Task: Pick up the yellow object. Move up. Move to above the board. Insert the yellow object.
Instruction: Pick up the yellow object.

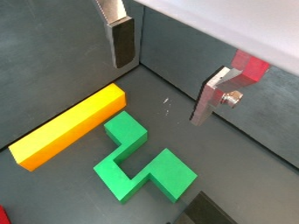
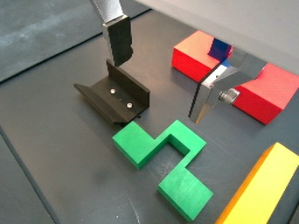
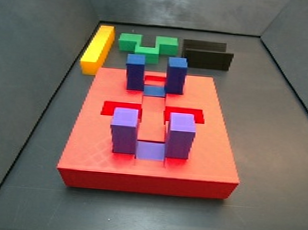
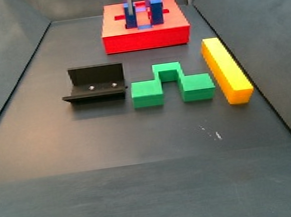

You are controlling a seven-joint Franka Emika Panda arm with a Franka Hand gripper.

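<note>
While the gripper (image 1: pixel 158 80) hangs with fingers spread and empty, the yellow object (image 1: pixel 68 126) beside them looks rigid; grasp mid-length across its narrow width.

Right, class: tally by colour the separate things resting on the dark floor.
yellow bar: 1
green notched block: 1
black fixture: 1
red board: 1
Total: 4
The gripper hangs open and empty near the fixture.
</note>
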